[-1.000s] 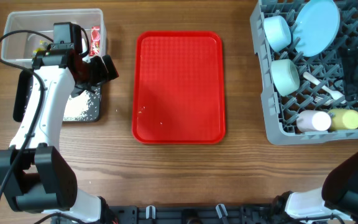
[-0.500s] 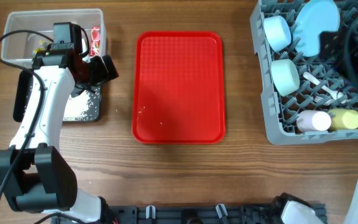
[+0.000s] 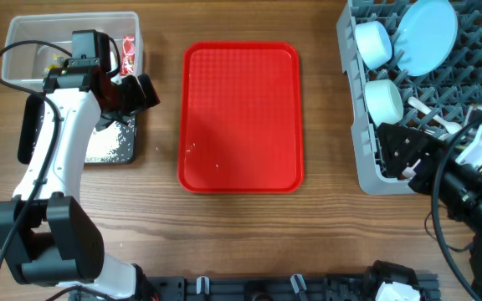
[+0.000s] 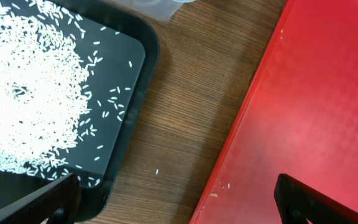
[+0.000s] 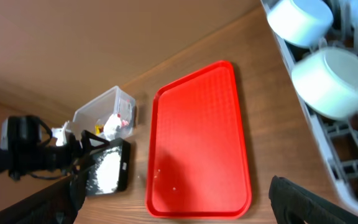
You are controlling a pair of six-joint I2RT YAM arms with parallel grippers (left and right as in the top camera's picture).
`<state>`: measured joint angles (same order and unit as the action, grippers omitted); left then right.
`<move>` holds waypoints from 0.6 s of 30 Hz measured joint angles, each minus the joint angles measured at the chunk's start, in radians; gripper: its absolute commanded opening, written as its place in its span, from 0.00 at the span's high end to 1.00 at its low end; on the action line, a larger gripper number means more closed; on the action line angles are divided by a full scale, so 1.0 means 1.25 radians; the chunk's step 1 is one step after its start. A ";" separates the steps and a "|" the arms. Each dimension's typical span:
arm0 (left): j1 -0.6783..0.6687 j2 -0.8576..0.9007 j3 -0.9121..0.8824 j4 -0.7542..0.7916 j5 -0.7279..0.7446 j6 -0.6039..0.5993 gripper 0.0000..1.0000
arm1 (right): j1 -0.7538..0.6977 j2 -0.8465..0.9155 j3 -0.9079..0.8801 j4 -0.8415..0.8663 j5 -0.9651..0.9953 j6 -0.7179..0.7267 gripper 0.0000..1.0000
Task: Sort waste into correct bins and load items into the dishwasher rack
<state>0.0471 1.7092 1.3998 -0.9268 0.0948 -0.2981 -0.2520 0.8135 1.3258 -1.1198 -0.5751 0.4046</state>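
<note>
My left gripper point(image 3: 141, 94) hangs open and empty over the bare wood between the black tray point(image 4: 135, 68), which holds a heap of white rice grains point(image 4: 23, 87), and the red tray point(image 4: 316, 112). The clear tub point(image 3: 32, 38) holds a red-print wrapper point(image 3: 128, 52) and yellow scraps point(image 3: 54, 58). The grey dishwasher rack point(image 3: 354, 125) carries the blue plate point(image 3: 429, 33), two bowls point(image 3: 373, 42) point(image 3: 385, 100) and white cutlery point(image 3: 432, 117). My right gripper point(image 3: 394, 153) is open and empty above the rack's front left part. The right arm hides the cups.
One loose grain point(image 4: 156, 171) lies on the wood beside the black tray, and a few crumbs point(image 3: 192, 149) dot the red tray's left side. In the right wrist view the left arm point(image 5: 36, 152) stands beside the tub point(image 5: 104, 109) and the black tray point(image 5: 107, 171).
The right arm has swung from the rack's right side down to its front, and now covers the two cups. The left arm has not moved.
</note>
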 measured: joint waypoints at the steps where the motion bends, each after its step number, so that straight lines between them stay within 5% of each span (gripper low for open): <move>1: 0.000 0.000 0.000 0.000 0.000 0.000 0.00 | 0.000 -0.001 0.000 -0.008 0.009 0.011 0.00; 10: 0.000 0.000 0.000 0.000 0.000 0.000 0.00 | 0.139 0.000 -0.007 -0.039 0.197 0.039 0.00; 18: 0.000 0.000 0.000 0.000 0.000 0.000 0.00 | 0.154 -0.140 -0.269 0.256 0.273 0.049 0.00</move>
<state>0.0471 1.7092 1.3998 -0.9268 0.0948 -0.2981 -0.0601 0.6388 0.9894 -0.7994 -0.2344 0.4664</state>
